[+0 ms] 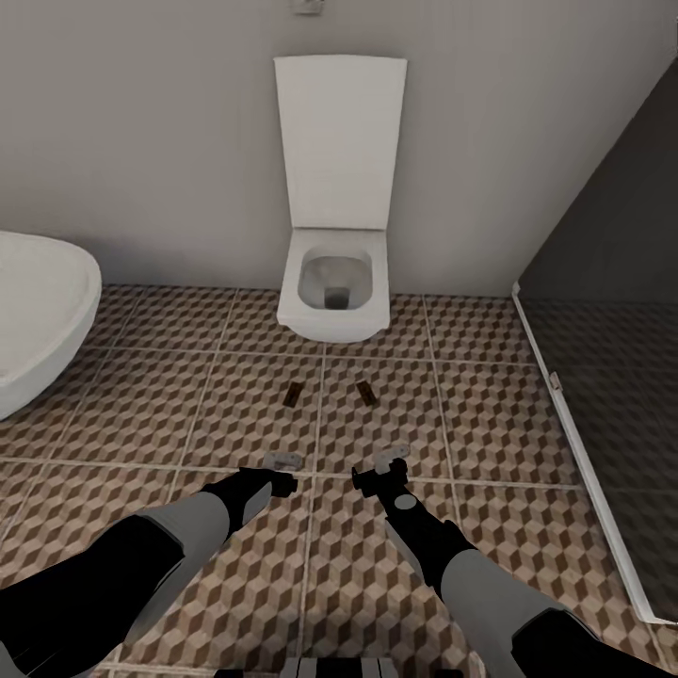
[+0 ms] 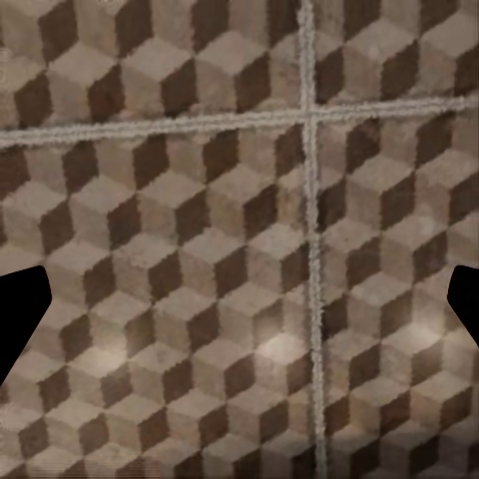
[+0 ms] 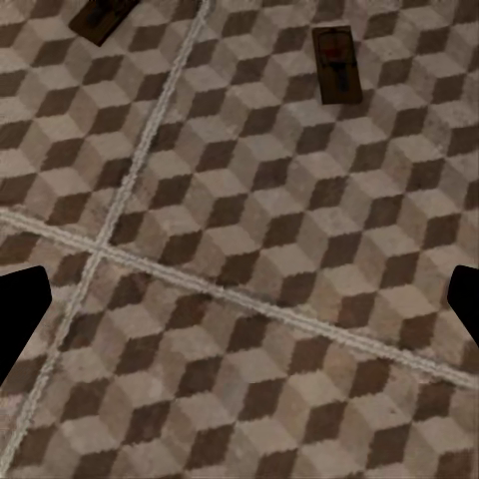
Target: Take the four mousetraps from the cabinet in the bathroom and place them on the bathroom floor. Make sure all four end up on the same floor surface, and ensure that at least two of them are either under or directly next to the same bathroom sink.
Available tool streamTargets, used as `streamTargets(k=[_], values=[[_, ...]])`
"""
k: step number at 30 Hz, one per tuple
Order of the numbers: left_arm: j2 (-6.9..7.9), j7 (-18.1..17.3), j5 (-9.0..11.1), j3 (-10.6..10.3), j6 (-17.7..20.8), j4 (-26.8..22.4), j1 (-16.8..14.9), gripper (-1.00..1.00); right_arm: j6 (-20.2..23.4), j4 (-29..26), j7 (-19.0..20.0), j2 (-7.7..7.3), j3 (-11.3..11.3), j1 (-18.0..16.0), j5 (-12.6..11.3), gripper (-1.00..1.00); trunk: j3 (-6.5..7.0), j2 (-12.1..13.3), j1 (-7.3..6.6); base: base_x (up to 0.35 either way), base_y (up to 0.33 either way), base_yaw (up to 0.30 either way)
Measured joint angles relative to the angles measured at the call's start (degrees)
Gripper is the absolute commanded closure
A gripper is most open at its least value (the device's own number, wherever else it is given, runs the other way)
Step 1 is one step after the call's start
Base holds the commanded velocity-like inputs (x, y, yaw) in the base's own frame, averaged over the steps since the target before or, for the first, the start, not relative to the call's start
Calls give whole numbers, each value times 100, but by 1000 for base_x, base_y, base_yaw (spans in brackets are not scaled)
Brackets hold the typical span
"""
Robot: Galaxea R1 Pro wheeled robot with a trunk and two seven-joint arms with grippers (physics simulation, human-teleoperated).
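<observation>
Both hands hang empty over the bathroom floor (image 1: 141, 395): left hand (image 1: 282, 476) spread wide, right hand (image 1: 381, 469) likewise. Two mousetraps, one (image 1: 293, 395) at 11 o'clock and another (image 1: 364, 392) at 12, lie before the toilet (image 1: 334, 282), probably just parked there

Two mousetraps lie flat on the bathroom floor (image 1: 141, 395) — cube-pattern brown/beige tiles w/ pale grout. Left mousetrap (image 1: 293, 395) and right mousetrap (image 1: 364, 392) are near each other but apart, one on each side of a grout line, both just in front of the toilet. Each is a small dark-brown rectangular board w/ dark fittings — in the right wrist view the right one (image 3: 337, 63) shows a tiny red mark; the left one (image 3: 103, 17) is cut off at the edge.
</observation>
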Motion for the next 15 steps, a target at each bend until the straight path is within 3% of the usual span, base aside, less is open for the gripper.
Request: streamTargets(k=[15], values=[[0,0,0,-1,0,0,2,-100,0,0,0,0,5,0,0,-100,269,602,-330,0,0,0]])
